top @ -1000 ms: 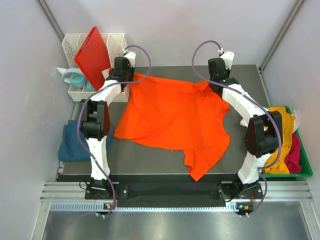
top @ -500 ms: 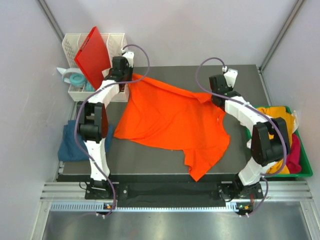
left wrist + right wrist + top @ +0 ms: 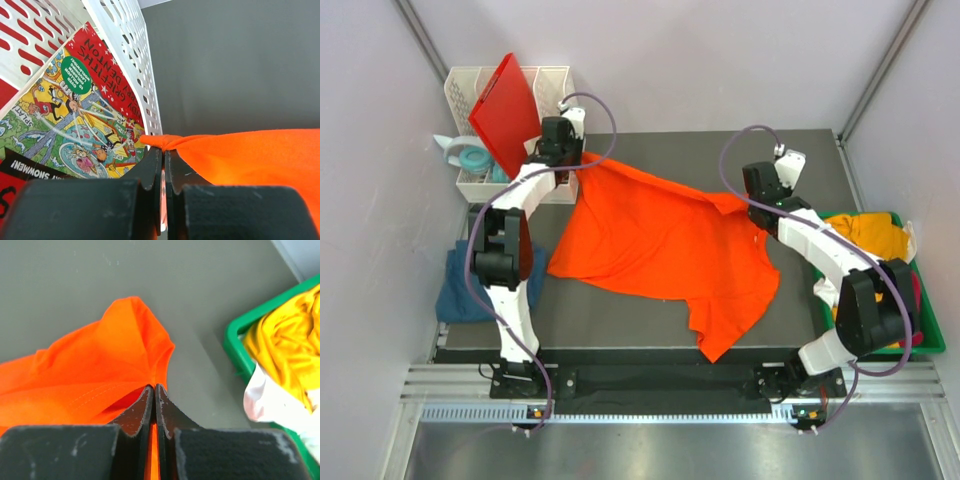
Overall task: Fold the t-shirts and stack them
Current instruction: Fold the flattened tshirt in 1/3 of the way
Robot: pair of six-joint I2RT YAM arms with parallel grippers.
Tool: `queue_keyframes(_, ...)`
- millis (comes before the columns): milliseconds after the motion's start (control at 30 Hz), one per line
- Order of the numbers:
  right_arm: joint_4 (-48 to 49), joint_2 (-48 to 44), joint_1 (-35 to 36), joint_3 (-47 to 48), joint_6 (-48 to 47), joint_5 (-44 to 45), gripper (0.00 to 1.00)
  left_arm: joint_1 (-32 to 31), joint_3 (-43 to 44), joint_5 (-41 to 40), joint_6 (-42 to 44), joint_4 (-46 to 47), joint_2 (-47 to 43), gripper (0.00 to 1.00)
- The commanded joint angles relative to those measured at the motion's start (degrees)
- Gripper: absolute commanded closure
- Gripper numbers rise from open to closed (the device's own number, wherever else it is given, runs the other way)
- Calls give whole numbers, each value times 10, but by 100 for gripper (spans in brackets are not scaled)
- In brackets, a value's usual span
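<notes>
A bright orange t-shirt [image 3: 665,245] lies spread over the grey table [image 3: 650,320], one sleeve hanging toward the near edge. My left gripper [image 3: 164,152] is shut on the shirt's far left corner [image 3: 165,141], right beside the white rack. My right gripper [image 3: 154,388] is shut on the far right corner [image 3: 125,340] of the same shirt, near the green bin. A dark teal-blue t-shirt [image 3: 460,290] lies folded on the table's near left side. Mustard-yellow [image 3: 880,235], pink and white t-shirts sit bunched in the bin.
A white slotted rack [image 3: 480,95] at the far left holds a stiff red board [image 3: 508,110] and a picture book [image 3: 75,115]. The green bin [image 3: 932,345] stands at the right edge. Grey walls close in on both sides.
My right gripper has pulled its corner of the orange shirt toward the near right, and the shirt's far edge now slants. The left gripper has barely moved.
</notes>
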Motion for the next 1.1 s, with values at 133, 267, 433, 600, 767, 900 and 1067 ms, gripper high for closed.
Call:
queue_keyframes(133,-21,-35,30,-58,56,13,100,4,-19,6,-9,-3,-49,100)
queue_keyframes(267,-26,-41,35,-84,76,13,100,4,-37,7,-7,-8,-53,100)
queue_keyframes(433,-27,-40,36,-107,86,12,100,4,-58,7,-3,-24,-61,100)
queue_keyframes(600,-34,-32,36,-113,96,13,100,4,-87,23,-2,-26,-70,100)
queue_keyframes(767,-38,-21,37,-119,104,11,100,5,-102,23,-2,-42,-67,100)
queue_keyframes(900,-42,-13,39,-119,108,9,100,4,-124,19,3,-41,-70,100)
queue_keyframes(1067,-52,0,41,-119,114,3,100,4,-144,20,12,-44,-71,100)
